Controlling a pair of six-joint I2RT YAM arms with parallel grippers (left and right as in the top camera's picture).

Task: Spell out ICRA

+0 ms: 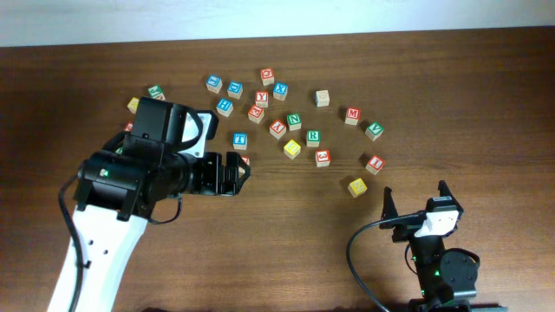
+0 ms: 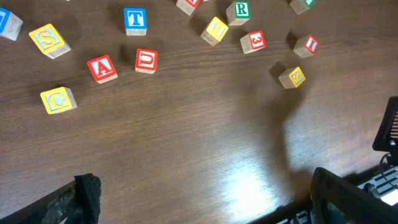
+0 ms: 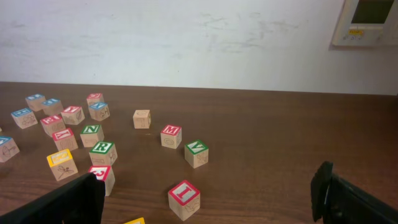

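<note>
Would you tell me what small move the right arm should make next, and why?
Probably ease the right gripper forward toward the red-faced wooden I cube: its jaws stand open and empty, and that cube lies just ahead of them.

Everything's strewn over the far half of the table point(image 1: 486, 104), folks!
Out on the right there's the I cube point(image 1: 375, 162), standing apart, the M cube point(image 1: 352, 113) and V cube point(image 1: 374, 130) behind it, the 3 cube point(image 1: 323, 157) off to its left and the R cube point(image 1: 312, 137) just behind that one. Swing left: the A cube point(image 2: 101, 68) sits just beside the U cube point(image 2: 146, 60), on its left, the T cube point(image 2: 135, 20) behind the pair, and the C cube point(image 2: 58, 99) lies further left, nearer the front edge, touching nothing.
</note>
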